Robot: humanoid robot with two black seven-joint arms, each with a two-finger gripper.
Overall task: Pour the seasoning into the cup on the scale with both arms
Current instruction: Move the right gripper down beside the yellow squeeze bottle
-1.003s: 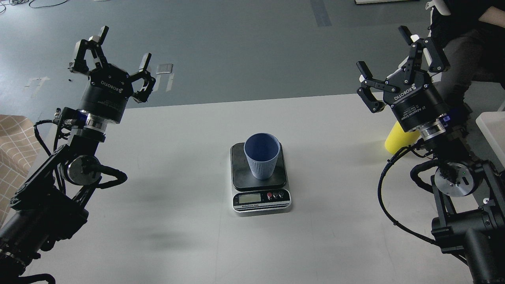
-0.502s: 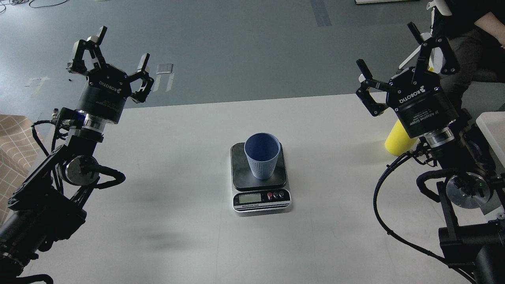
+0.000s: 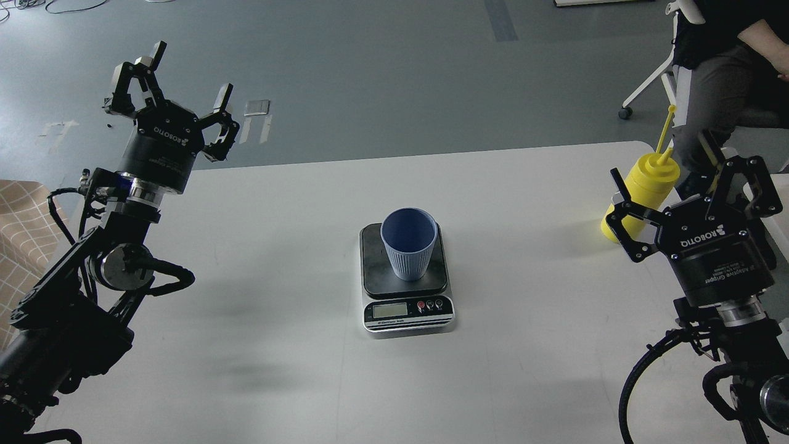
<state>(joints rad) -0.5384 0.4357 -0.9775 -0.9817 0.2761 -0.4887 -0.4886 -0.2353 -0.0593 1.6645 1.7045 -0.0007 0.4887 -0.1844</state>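
The light blue ribbed cup [image 3: 408, 243] stands upright on the dark platform of the small scale [image 3: 407, 309] at the middle of the white table. The yellow squeeze bottle [image 3: 643, 190] stands upright near the table's far right edge, its thin cap stick pointing up. My right gripper [image 3: 684, 188] is open and empty, just right of and in front of the bottle, one finger overlapping its lower side. My left gripper [image 3: 167, 92] is open and empty, raised at the far left, well away from the cup.
A seated person [image 3: 727, 68] on a wheeled chair is behind the table's far right corner. A white bin edge [image 3: 778, 185] shows at the right. A tan checked cloth [image 3: 24, 216] lies off the table's left. Grey floor lies beyond the far edge.
My right arm has drawn back and down toward me, uncovering most of the yellow bottle. The left arm, cup and scale have barely moved.
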